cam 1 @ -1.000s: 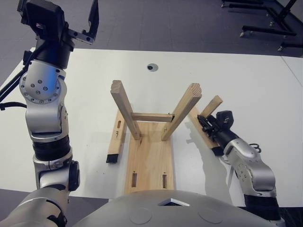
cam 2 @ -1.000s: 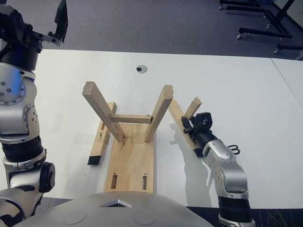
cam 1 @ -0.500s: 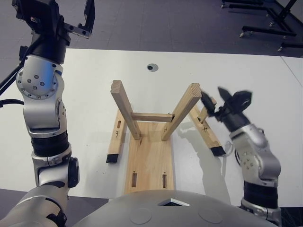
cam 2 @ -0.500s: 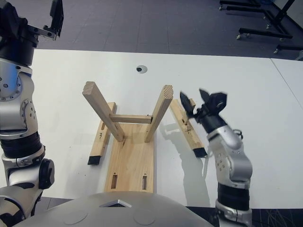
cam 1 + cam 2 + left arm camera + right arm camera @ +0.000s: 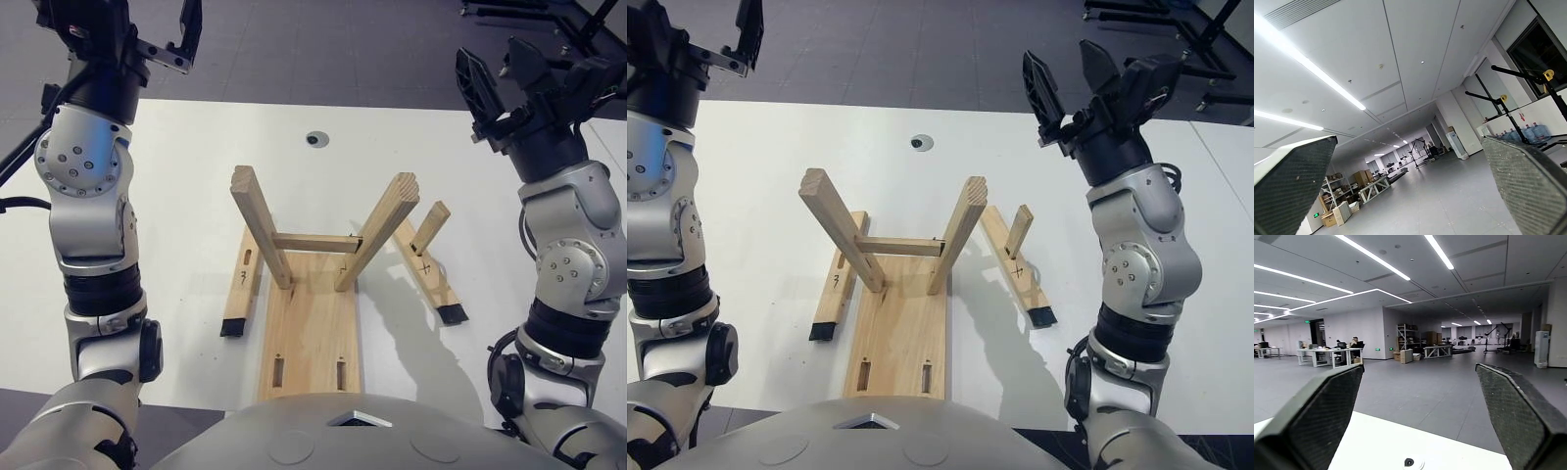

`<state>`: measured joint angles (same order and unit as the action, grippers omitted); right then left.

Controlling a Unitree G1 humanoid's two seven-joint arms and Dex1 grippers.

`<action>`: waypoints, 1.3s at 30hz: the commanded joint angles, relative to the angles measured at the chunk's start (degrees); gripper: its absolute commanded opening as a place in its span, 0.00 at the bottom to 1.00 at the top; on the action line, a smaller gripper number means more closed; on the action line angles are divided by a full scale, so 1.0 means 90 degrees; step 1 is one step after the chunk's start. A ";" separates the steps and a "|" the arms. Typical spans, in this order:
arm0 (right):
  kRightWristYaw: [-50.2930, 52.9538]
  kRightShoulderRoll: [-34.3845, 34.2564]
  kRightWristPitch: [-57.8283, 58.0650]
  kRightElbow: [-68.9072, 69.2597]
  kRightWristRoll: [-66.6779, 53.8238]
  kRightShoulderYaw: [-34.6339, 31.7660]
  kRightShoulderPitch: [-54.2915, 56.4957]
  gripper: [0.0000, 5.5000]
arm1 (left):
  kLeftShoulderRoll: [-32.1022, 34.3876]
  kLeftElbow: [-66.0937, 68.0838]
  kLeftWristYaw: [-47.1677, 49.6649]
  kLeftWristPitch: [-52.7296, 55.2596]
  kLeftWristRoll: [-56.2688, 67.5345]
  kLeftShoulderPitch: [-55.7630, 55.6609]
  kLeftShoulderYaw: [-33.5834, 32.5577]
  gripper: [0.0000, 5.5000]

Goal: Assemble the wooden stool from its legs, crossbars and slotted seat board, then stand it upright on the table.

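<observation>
Half-built pale wooden stool [image 5: 312,328], two legs and crossbar slotted in, lies mid-frame on white table [image 5: 176,166]. Right gripper [image 5: 507,70] has lifted off loose black-footed leg piece [image 5: 429,284] centre-right and risen to upper right, jaws spread. Left gripper [image 5: 147,31] upper left, spread too. Remaining legs unfitted.

I found the scene brightly, evenly lit by ceiling strip lights [image 5: 1317,81]. The stool legs [image 5: 380,230] cast soft shadows rightward on the white desk [image 5: 176,196]. Straight lines bowed at wrist-view edges.
</observation>
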<state>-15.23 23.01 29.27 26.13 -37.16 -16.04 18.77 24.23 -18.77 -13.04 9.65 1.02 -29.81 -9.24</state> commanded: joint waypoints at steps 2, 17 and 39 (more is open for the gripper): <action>0.0436 -0.0097 0.0381 0.0445 0.0417 0.0509 -0.0580 0.76 | 0.0047 -0.0125 0.0006 0.0057 -0.0080 0.0129 0.0025 0.98; 0.0780 -0.0176 0.0967 0.0740 0.0396 0.0558 -0.0399 0.76 | -0.0009 -0.0471 0.0124 0.0214 -0.0216 0.0469 0.0007 0.98; 0.0912 -0.0852 0.0927 -0.0038 0.0290 0.0341 -0.0307 0.76 | -0.0102 -0.0616 0.0178 0.0362 -0.0206 0.0650 0.0064 0.98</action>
<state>-7.61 14.99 37.55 24.82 -32.84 -10.89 12.58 23.04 -23.58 -11.68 12.18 -0.53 -24.68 -8.01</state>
